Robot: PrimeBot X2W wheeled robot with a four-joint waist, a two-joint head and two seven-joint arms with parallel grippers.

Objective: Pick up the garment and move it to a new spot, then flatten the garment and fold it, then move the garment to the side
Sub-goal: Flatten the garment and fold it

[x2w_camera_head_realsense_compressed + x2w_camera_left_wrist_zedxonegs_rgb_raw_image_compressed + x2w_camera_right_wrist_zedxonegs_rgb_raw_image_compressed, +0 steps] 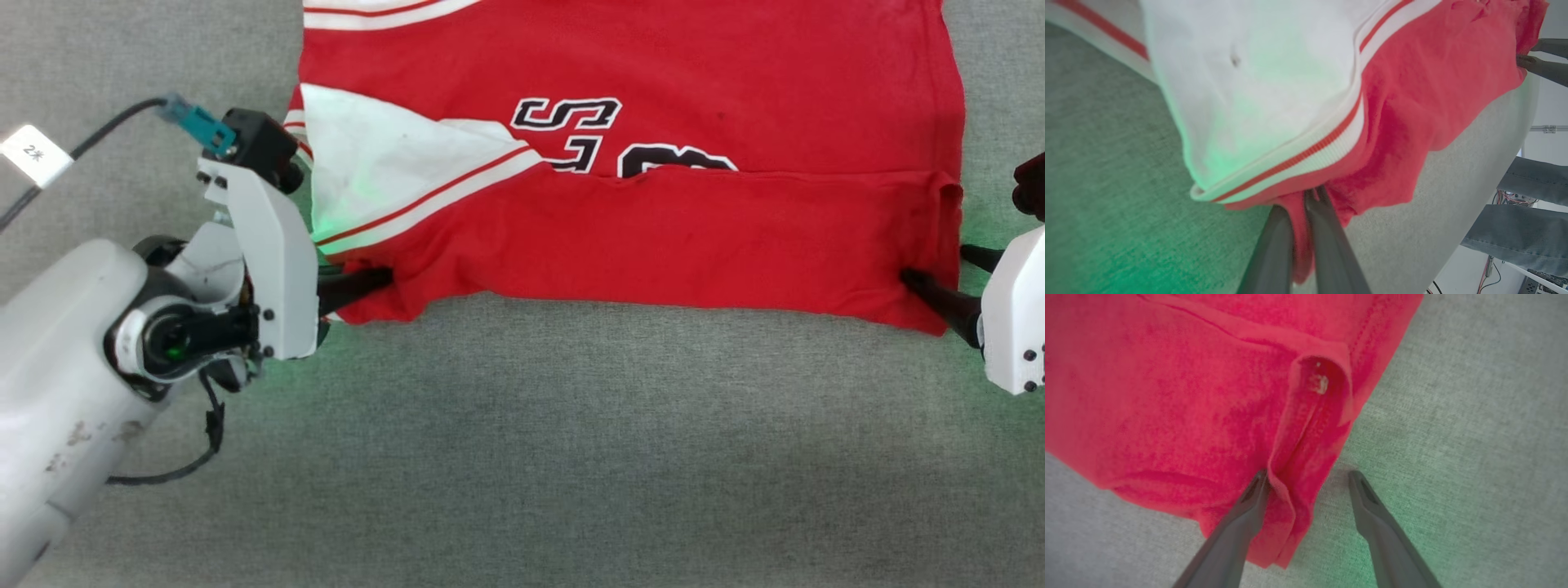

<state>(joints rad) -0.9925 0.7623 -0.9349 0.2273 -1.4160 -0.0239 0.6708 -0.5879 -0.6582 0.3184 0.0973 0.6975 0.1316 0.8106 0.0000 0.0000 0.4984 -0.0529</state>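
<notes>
Garment (pixel 637 220) lies spread on the grey surface (pixel 571 449), in the far half of the head view. Its far edge runs out of frame. Red body, with a white panel (pixel 367 163) edged in striped trim at its left end. A red fold lies across the near part and covers the lower part of the black-and-white lettering (pixel 588 135).

Left gripper (pixel 380 282) is at the near left corner. In the left wrist view it (pixel 1298 200) is clenched on a bunch of red cloth just below the trim, with cloth squeezed between the two fingers.

Right gripper (pixel 935 263) is at the near right corner. In the right wrist view it (pixel 1308 473) stands released, fingers well apart. The hem fold of the garment (pixel 1167 396) sits between them, touching the left finger. The other finger is over bare surface.

Green glow on the surface near both grippers. Tagged cable (pixel 33 155) runs off the left arm. A person's trouser legs (pixel 1527 228) show beyond the table edge in the left wrist view.
</notes>
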